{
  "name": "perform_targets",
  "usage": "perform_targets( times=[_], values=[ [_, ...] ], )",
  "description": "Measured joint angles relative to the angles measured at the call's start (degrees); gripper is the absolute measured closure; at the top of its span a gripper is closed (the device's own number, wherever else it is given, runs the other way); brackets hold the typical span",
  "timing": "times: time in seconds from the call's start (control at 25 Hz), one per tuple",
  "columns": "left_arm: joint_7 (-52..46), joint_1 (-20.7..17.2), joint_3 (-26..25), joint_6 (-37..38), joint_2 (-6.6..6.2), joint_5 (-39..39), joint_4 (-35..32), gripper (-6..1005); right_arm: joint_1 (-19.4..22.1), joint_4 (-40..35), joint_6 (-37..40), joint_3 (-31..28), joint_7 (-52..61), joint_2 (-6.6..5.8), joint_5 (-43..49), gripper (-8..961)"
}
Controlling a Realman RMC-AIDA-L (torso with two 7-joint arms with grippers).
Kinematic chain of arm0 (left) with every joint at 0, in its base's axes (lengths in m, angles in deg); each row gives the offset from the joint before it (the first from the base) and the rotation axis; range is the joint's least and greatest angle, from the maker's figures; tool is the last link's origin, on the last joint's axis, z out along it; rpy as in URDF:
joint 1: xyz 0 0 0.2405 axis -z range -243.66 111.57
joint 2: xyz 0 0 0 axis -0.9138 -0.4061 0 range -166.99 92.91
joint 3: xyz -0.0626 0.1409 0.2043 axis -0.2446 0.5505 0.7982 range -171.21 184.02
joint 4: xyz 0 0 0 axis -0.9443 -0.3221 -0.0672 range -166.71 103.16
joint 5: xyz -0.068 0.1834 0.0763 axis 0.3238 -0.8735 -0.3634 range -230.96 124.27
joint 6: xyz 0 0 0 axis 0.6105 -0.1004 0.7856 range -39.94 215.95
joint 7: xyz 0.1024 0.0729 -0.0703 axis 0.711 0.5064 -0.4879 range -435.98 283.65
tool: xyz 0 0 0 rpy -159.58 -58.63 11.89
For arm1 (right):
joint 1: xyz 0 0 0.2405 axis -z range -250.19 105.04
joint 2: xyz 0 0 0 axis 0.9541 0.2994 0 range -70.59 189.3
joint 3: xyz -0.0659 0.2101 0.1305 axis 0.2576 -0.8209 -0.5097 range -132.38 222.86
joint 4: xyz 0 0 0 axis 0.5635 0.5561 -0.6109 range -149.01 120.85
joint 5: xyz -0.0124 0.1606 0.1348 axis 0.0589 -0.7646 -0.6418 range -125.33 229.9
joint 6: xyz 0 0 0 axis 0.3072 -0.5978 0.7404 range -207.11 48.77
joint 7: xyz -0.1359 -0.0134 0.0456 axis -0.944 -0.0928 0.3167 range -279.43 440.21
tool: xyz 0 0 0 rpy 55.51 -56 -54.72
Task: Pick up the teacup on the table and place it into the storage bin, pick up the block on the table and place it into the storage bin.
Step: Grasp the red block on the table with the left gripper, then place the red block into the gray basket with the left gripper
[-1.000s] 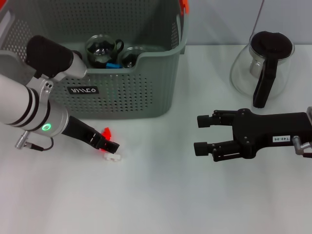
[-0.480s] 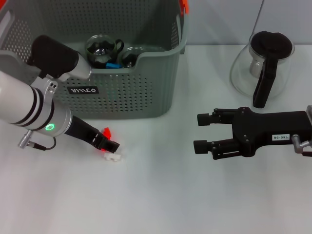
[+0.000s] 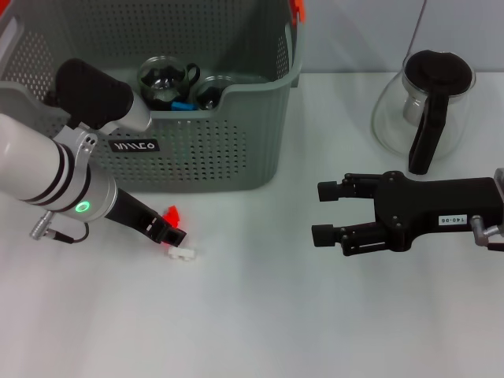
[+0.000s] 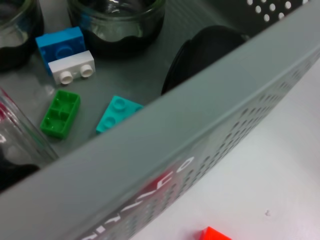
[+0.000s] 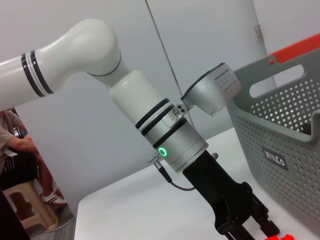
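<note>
The grey-green storage bin (image 3: 205, 157) stands at the back left. Two glass teacups (image 3: 163, 79) and a blue block (image 3: 183, 105) lie inside it. The left wrist view shows more of its contents: a blue block (image 4: 61, 45), a white one (image 4: 74, 70), a green one (image 4: 60, 113) and a teal one (image 4: 116, 112). On the table in front of the bin lie a red block (image 3: 172, 213) and a white block (image 3: 183, 254). My left gripper (image 3: 173, 233) is low over the red block. My right gripper (image 3: 324, 213) hovers open and empty over the table at the right.
A glass pot with a black lid and handle (image 3: 427, 102) stands at the back right, just behind my right arm. The bin's front wall (image 4: 210, 125) fills the left wrist view, with the red block (image 4: 215, 234) just in front of it.
My left arm has turned slightly and its gripper has begun to close near the red block. The right gripper has not moved.
</note>
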Motion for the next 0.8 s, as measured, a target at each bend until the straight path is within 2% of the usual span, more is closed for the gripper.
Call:
perform_targets(
  times=[0.28, 0.52, 0.72, 0.8],
  values=[
    [-0.1, 0.2, 0.4, 0.0, 0.0, -0.2, 0.1, 398, 0.0, 0.0, 0.0, -0.6, 0.0, -0.05, 0.1, 42],
    [-0.8, 0.3, 1.2, 0.0, 0.0, -0.8, 0.0, 628, 0.2, 0.0, 0.0, -0.6, -0.1, 0.01, 0.0, 41],
    [-1.2, -0.1, 1.8, 0.8, 0.0, -0.9, -2.1, 714, 0.3, 0.0, 0.0, -0.6, -0.1, -0.07, 0.0, 41],
    [-1.4, -0.6, 1.9, 1.8, 0.0, -0.9, -4.0, 714, 0.3, 0.0, 0.0, -0.6, -0.1, -0.07, 0.0, 41]
  ],
)
